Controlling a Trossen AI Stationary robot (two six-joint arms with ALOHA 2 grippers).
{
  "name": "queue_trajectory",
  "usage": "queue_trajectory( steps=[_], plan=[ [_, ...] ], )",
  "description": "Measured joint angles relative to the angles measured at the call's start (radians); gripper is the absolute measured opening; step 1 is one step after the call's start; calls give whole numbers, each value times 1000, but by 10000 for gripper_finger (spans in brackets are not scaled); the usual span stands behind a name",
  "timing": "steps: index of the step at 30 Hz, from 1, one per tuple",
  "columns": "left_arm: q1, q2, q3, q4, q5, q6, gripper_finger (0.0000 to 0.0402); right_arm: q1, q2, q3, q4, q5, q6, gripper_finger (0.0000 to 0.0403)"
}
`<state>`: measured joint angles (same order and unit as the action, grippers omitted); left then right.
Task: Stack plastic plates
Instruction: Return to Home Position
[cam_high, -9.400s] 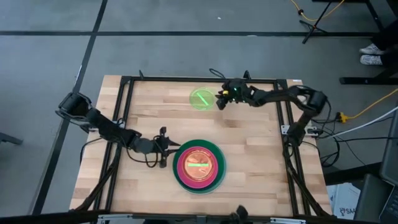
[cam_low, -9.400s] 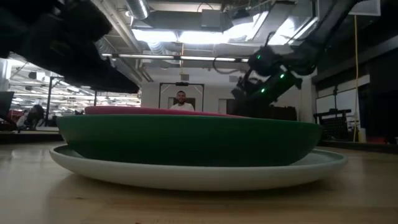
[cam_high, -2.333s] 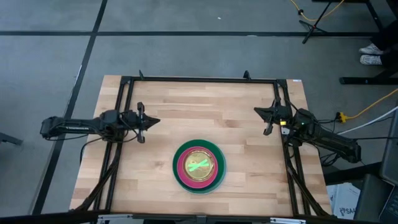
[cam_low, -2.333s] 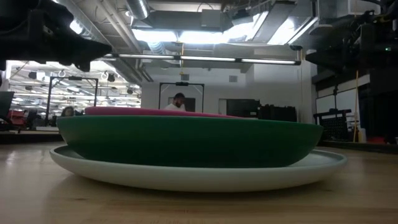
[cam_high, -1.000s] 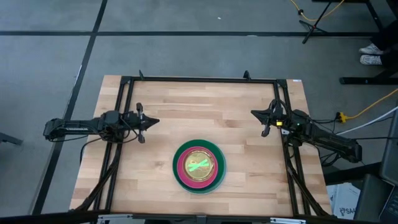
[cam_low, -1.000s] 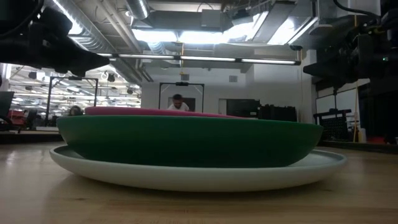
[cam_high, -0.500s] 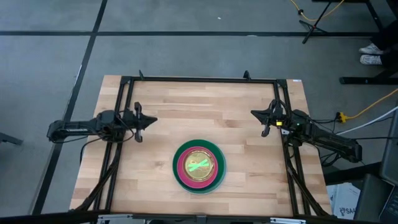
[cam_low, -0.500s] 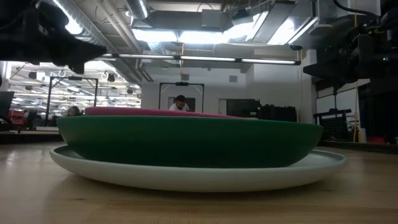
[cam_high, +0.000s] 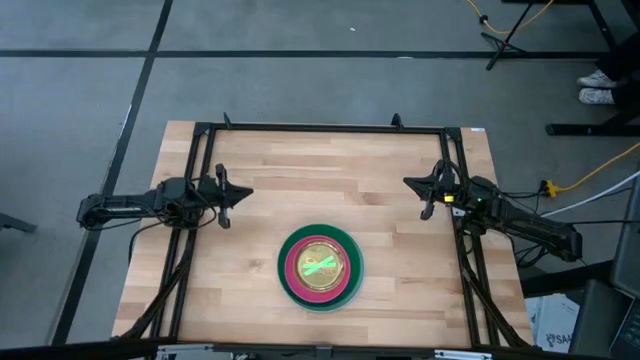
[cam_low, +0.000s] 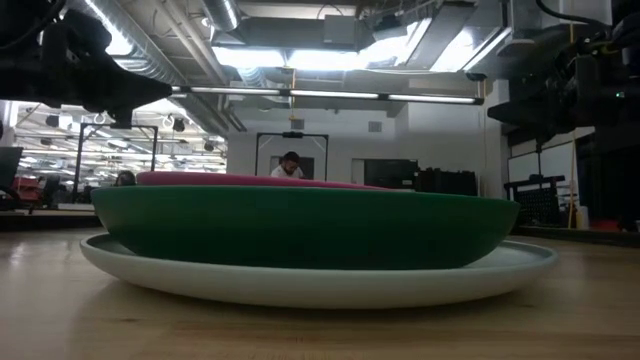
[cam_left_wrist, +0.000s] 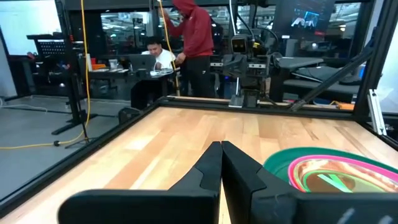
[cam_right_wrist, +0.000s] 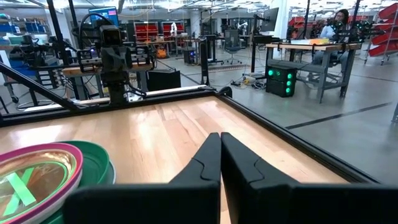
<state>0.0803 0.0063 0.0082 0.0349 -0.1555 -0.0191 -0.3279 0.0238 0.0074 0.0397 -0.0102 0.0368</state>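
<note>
**One stack of plates, two closed grippers standing off**

The left gripper (cam_left_wrist: 221, 147) has its two dark fingers pressed together with nothing between them. It sits at the left edge of the table (cam_high: 330, 165), pointing inward across the pale, matte wood planks. The right gripper (cam_right_wrist: 220, 137) mirrors it at the right edge, with its two fingers likewise pressed together on nothing.

There is a single stack (cam_high: 319, 267) of round plastic plates. It lies between the two grippers, well apart from both, ahead of each and off to its inner side, nearer the table's front edge.

- **Bottom:** one broad, shallow light-blue plate (cam_low: 320, 285) with a flat, flaring rim.
- **Second:** one deeper dark-green plate (cam_low: 300, 225), smooth and slightly glossy.
- **Third:** one magenta plate (cam_low: 230, 179), showing only as a thin rim from table height.
- **Inside the magenta plate:** smaller pinkish and orange-tinted rings nest together, topped by a translucent lime-green plate (cam_left_wrist: 329, 180). How many small plates are nested there cannot be counted.

Beyond the table, one person in a red hooded top (cam_left_wrist: 196, 37) stands beside one seated person (cam_left_wrist: 155, 53).
</note>
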Motion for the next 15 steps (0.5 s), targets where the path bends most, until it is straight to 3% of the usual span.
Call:
queue_trajectory(
  steps=[15],
  plan=[
    [0,0,0,2,0,2,4,0,0,0,-22,-1,0,1]
  ],
)
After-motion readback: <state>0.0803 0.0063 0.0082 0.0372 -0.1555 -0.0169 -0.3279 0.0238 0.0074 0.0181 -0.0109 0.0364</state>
